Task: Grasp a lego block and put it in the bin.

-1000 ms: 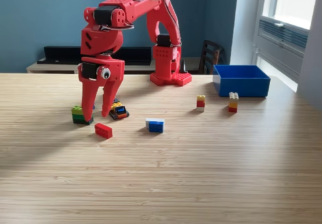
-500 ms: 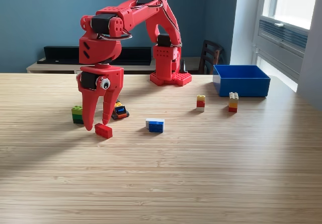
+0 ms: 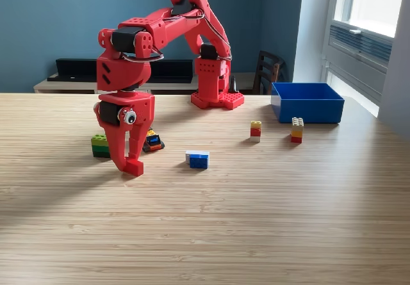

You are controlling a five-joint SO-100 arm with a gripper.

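My red gripper [image 3: 129,164] points straight down at the table on the exterior view's left. Its fingers are drawn close together on a small red lego block [image 3: 134,167], which still rests on the wood. The block's lower right corner shows beside the fingertips; the rest blends with the red fingers. The blue bin [image 3: 306,102] stands at the far right of the table, well away from the gripper, and I cannot see what lies in it.
A green and yellow block stack [image 3: 99,145] and a black-orange-blue piece [image 3: 152,141] lie just behind the gripper. A white and blue block [image 3: 198,159] sits to its right. Two small stacks [image 3: 255,131] [image 3: 296,130] stand near the bin. The arm's base [image 3: 216,99] is at the back.
The gripper moved forward from the green stack, came down over the red block, and its fingers narrowed from a wide gap to closing on it.
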